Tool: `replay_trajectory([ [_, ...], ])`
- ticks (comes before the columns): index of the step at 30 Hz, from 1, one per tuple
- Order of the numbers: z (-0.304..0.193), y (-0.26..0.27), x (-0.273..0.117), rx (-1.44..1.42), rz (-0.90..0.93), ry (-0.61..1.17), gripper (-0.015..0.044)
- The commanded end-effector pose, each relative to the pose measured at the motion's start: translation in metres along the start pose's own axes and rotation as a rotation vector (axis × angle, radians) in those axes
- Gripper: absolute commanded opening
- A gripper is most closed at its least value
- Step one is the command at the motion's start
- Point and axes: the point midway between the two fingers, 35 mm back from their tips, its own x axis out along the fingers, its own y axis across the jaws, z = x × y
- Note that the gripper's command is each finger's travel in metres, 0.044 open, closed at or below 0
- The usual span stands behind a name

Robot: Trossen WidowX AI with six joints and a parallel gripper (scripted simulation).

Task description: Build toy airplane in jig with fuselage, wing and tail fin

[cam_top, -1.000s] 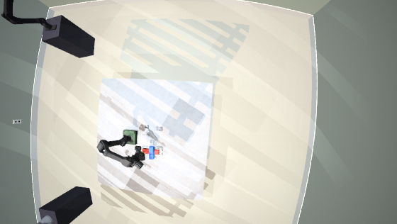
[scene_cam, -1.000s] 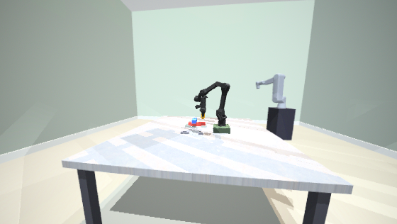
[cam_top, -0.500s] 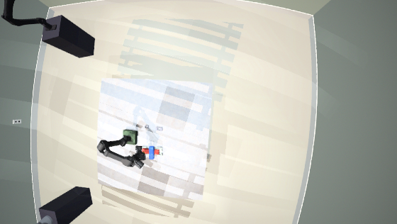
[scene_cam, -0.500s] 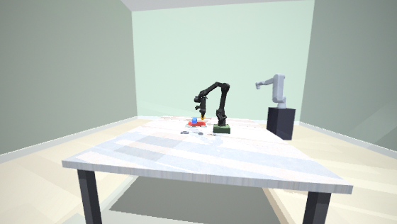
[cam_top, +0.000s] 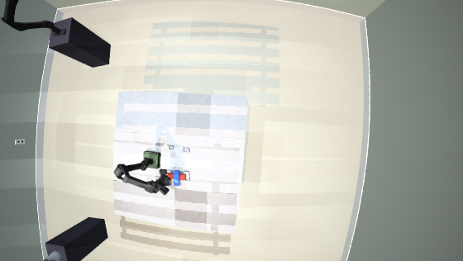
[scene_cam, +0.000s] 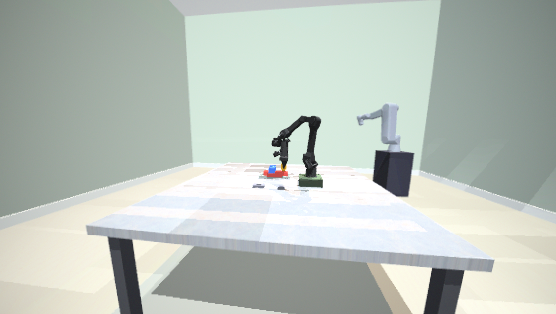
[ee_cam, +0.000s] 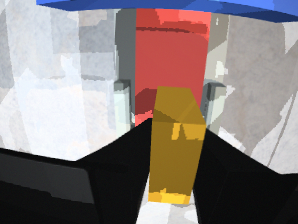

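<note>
The red fuselage [cam_top: 183,177] [scene_cam: 276,175] [ee_cam: 170,57] lies lengthwise in the pale cradle [ee_cam: 122,107], between its side posts. The blue wing [cam_top: 177,177] [scene_cam: 272,169] [ee_cam: 170,4] lies across the top of the fuselage; its tab is hidden. My gripper [scene_cam: 284,167] [ee_cam: 170,127] is shut on the yellow tail fin [scene_cam: 284,168] [ee_cam: 176,160] and holds it upright at the fuselage's tail end, low over or touching its top. The fin and fingers hide the tail socket, so I cannot tell whether the tab is in it. The arm hides the fin in the top view.
Two small dark-edged pieces [cam_top: 171,147] [cam_top: 186,149] [scene_cam: 258,185] [scene_cam: 281,188] lie on the table, to one side of the cradle. The arm's green base [cam_top: 152,159] [scene_cam: 310,181] stands near the tail end. Striped light and shadow cross the table.
</note>
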Motion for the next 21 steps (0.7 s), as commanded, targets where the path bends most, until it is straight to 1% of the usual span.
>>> replay_trajectory([
  [1,-0.0018,0.0021,0.0099,0.000,0.013,0.011,0.0067],
  [18,-0.0021,0.0023,0.0109,0.000,0.013,0.011,0.0067],
  [19,-0.0015,0.0010,0.0075,0.000,0.004,0.006,0.0078],
  [21,-0.0015,0.0010,0.0075,0.000,0.004,0.006,0.0065],
])
